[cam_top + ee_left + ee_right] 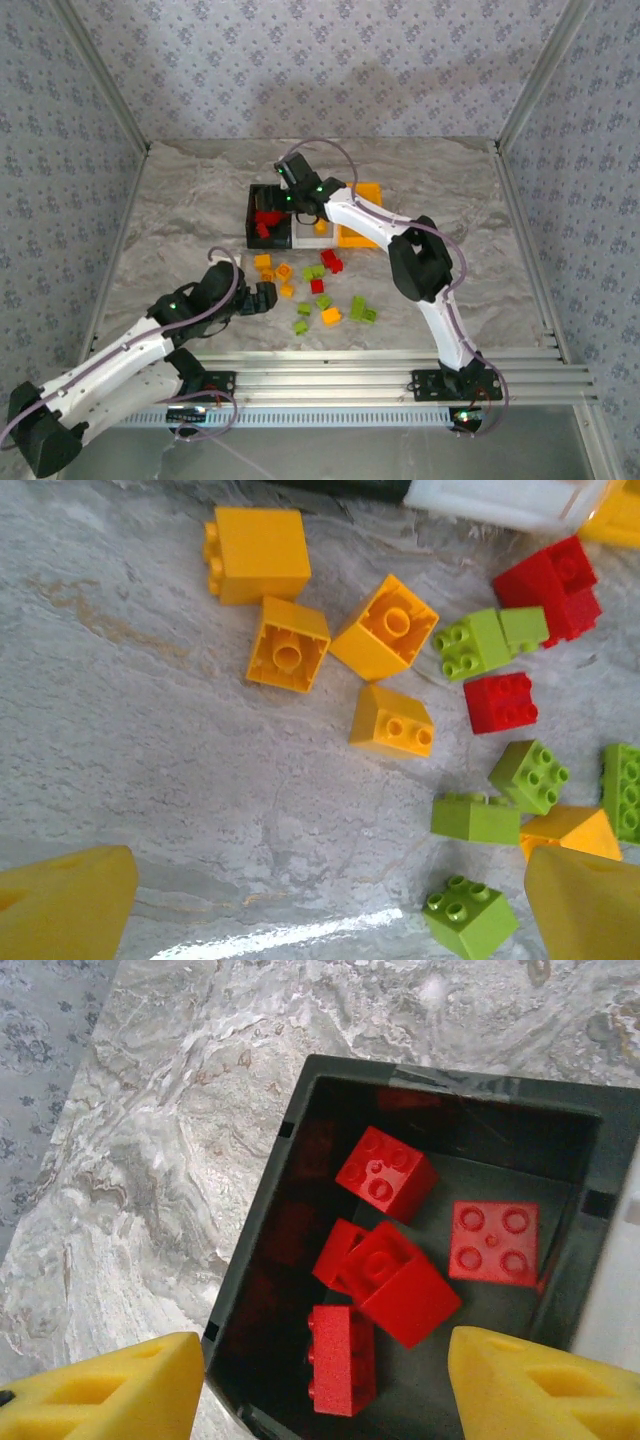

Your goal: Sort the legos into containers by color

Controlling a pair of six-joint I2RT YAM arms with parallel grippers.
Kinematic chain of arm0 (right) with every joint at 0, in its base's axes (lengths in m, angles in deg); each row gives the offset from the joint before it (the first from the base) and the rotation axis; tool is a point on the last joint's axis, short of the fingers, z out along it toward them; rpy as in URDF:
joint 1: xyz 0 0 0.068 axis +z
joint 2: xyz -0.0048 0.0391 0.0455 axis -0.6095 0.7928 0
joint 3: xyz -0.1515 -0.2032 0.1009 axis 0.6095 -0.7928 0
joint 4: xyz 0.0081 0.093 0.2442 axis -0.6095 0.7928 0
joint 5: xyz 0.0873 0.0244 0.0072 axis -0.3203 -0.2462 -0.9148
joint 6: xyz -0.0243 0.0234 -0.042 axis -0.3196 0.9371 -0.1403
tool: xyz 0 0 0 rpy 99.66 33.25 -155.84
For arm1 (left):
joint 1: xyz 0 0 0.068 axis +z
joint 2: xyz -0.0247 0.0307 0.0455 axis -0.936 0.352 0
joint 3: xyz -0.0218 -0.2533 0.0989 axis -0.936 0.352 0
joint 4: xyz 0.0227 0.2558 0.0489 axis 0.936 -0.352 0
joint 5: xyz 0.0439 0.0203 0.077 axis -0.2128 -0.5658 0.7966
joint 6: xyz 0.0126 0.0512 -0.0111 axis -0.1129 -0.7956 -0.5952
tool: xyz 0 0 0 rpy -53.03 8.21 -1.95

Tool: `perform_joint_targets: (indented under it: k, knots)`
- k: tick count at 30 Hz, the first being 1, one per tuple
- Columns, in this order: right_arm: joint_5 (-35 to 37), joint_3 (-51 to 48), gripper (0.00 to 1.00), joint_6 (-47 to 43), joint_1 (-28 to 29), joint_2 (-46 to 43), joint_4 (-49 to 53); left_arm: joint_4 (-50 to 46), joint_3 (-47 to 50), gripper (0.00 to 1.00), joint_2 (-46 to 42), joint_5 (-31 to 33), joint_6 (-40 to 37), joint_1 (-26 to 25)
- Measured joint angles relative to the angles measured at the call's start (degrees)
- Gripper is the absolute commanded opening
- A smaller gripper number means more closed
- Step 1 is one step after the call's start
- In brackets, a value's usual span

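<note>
My right jaws hang released above the black bin [450, 1078], left jaws released too; I'd rise straight, clearing its rim

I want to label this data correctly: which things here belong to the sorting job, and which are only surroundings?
Job: loose legos, red legos in the black bin, white bin, orange bin.
Surroundings: marble table, aluminium rails, patterned walls.
</note>
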State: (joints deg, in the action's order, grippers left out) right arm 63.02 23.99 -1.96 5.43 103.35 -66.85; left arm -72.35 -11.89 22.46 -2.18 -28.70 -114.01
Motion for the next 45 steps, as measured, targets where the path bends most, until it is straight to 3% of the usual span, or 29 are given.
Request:
perform_joint_targets:
  k: [6, 13, 23, 28, 38, 45]
  knots:
    - [1.27, -16.55, 0.69, 0.2, -0.17, -13.77, -3.87, 2.71, -1.31, 0.8, 11.08, -0.35, -2.03, -3.87]
    - [2.34, -33.88, 0.69, 1.14, -2.27, -30.4, -9.33, 7.26, -7.98, 0.71, 27.71, 3.89, -5.18, -8.2]
    - [3.37, -46.21, 0.69, 1.75, -5.05, -40.09, -10.91, 11.85, -14.84, 0.56, 43.28, 8.66, -9.01, -7.74]
    - [3.41, -48.43, 0.69, 1.79, -5.92, -42.4, -11.63, 12.26, -15.41, 0.54, 46.07, 9.53, -9.22, -7.04]
    - [3.43, -49.86, 0.69, 2.16, -7.17, -44.24, -12.35, 13.31, -14.82, 0.37, 46.49, 9.42, -8.44, -7.04]
    - [3.48, -52.15, 0.69, 2.4, -8.17, -46.38, -12.79, 10.8, -14.32, 0.31, 40.7, 9.29, -7.89, -8.39]
